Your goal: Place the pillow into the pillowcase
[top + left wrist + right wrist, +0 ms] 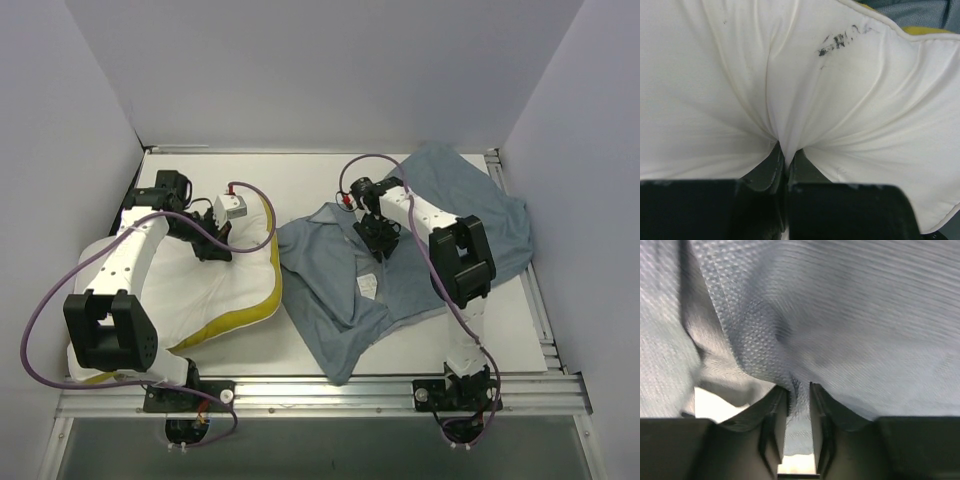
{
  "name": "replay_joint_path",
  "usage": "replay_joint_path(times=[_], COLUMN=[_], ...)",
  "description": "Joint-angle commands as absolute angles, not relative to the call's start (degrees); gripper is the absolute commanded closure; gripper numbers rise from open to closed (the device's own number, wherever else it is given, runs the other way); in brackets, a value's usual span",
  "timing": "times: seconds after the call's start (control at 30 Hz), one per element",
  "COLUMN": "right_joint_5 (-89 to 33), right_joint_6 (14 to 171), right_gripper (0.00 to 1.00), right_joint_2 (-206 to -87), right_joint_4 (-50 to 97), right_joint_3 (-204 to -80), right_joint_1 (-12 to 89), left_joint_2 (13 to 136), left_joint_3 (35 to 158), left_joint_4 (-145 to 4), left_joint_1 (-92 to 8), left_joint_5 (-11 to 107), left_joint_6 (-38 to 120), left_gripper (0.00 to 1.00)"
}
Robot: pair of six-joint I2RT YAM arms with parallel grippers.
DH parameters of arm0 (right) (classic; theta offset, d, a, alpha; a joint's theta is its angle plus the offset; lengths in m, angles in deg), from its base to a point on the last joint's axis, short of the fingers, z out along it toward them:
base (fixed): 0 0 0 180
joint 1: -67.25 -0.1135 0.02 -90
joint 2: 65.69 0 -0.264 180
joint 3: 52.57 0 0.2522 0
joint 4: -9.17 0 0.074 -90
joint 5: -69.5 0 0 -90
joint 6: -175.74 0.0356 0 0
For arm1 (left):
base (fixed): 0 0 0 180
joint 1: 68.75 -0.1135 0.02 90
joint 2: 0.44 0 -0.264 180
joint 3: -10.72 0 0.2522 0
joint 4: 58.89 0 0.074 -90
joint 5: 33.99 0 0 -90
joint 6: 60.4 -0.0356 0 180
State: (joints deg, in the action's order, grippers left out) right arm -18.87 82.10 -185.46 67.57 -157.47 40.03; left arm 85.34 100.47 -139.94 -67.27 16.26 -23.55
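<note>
There is one pillow point(225, 290) and one pillowcase point(420, 270). One small white label point(368, 287) shows on the pillowcase. Two robot arms stand on one white table point(300, 340): a left arm point(125, 270) and a right arm point(455, 250). They carry two grippers, the left gripper point(213, 246) and the right gripper point(380, 250). Two purple cables run along them, a left cable point(30, 340) and a right cable point(375, 160).

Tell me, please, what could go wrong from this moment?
The left fingers pinch only a thin fold of the soft white pillow with yellow edge; it may slip out. The right fingers straddle one small fold of the limp grey-blue fabric pillowcase, so both layers may lift together.
</note>
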Motion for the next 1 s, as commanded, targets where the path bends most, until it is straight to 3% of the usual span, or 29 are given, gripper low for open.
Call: replay_joint_path(times=[0.0,0.1,0.27,0.5,0.67,0.97], right_joint_5=[-16.54,-18.56,-26.88,-47.71,-52.49,-55.48], right_joint_6=[81.61,81.35,81.17,82.13,84.59,84.86], right_gripper=[0.77,0.89,1.00,1.00,1.00,1.00], right_joint_2=[-178.64,-177.32,-175.74,-167.66,-161.94,-156.40], right_joint_4=[71.97,72.33,72.94,70.31,68.72,66.79], right_joint_3=[-157.30,-157.13,-156.95,-153.09,-150.63,-145.00], right_joint_1=[43.07,45.45,48.62,52.31,54.94,59.87], left_joint_2=[84.11,84.46,85.25,86.31,88.24,96.15], left_joint_3=[102.18,102.35,103.32,110.59,115.71,112.99], left_joint_4=[-141.30,-141.30,-141.38,-141.30,-139.29,-135.85], left_joint_1=[-67.96,-67.96,-67.87,-61.82,-47.60,-33.34], left_joint_5=[13.38,13.30,12.68,8.29,7.58,7.58], left_joint_6=[-24.02,-24.37,-24.80,-21.30,-17.79,-19.35], left_gripper=[1.00,1.00,1.00,1.00,1.00,1.00])
